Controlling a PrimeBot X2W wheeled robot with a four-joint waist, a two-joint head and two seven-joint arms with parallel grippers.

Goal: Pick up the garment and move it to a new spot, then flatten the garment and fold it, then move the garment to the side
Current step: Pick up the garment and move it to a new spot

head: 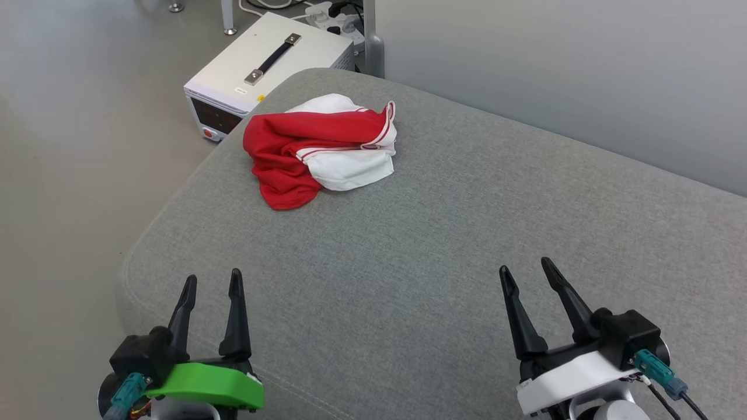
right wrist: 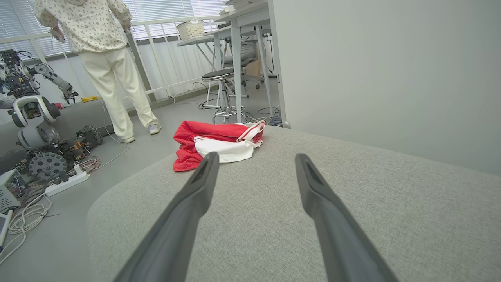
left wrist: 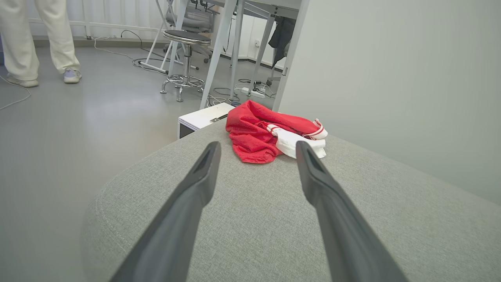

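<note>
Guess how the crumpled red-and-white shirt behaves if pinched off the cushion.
Likely floppy: the garment lies bunched in soft folds, so a pinch probably lifts one layer while the rest dangles. Probably light: thin fabric. May drag on the textured grey cushion.

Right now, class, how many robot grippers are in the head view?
2. The left gripper, open, is over the near left edge of the grey cushion; the right gripper, open, is over its near right part. None seems hidden.
</note>
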